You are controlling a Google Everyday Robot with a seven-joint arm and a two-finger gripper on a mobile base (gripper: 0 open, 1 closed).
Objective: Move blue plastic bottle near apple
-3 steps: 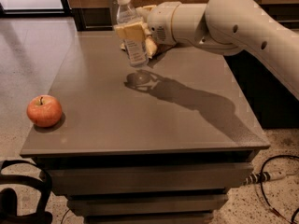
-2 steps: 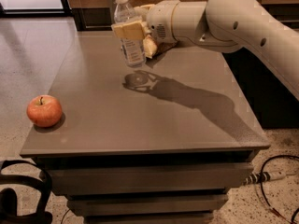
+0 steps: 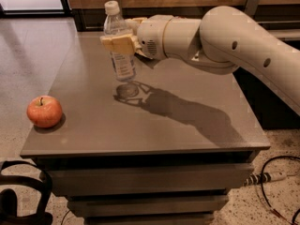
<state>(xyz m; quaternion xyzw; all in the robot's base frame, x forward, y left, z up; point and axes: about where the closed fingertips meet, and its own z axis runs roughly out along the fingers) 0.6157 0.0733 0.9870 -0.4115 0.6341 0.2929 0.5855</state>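
Observation:
The blue plastic bottle (image 3: 119, 43) is clear with a white cap and a pale label. It is upright and held off the table at its far middle. My gripper (image 3: 121, 45) is shut on the bottle's middle, with the arm reaching in from the right. The bottle's shadow lies on the table just below it. The apple (image 3: 44, 111) is red-orange with a short stem. It sits at the table's front left corner, well to the left of and nearer than the bottle.
The grey table (image 3: 154, 125) has its front edge close to the apple. Drawers sit under the top. Cables (image 3: 276, 182) lie on the floor at the right, and a black object (image 3: 18, 196) sits at the lower left.
My gripper has carried the bottle a little to the left, toward the apple's side. The apple has not moved.

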